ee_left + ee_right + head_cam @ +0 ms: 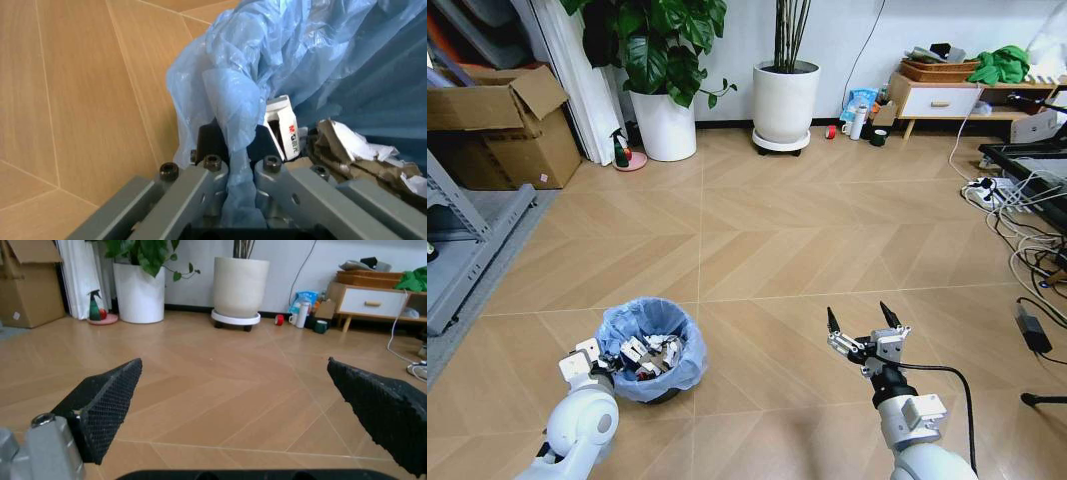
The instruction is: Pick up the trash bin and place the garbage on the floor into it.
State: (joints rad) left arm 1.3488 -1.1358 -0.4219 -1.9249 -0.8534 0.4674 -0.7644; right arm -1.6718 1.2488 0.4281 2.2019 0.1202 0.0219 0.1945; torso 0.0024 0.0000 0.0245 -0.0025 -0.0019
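Trash bin [649, 350] first: it stands on the floor [767, 240] close before the robot, toward the left, its light-blue liner bag [267, 60] crinkled over the rim and garbage [652, 354] already heaped inside, a white carton with red lettering [283, 127] among crumpled paper. At the bin's near-left rim the left gripper [599, 365] has its jaws clamped on the rim and the bag folded over it, as the left wrist view shows. Off to the right, well apart from the bin, the right gripper [864, 322] hovers above bare planks with its jaws spread wide and nothing between them. No loose litter lies on the planks ahead, so the collecting looks about done; the next move probably calls only for opening the left gripper to let go of the bin. Farther off, by the wall, stand two white plant pots [785, 102], a cardboard box [502, 125] and a low cabinet [947, 100].
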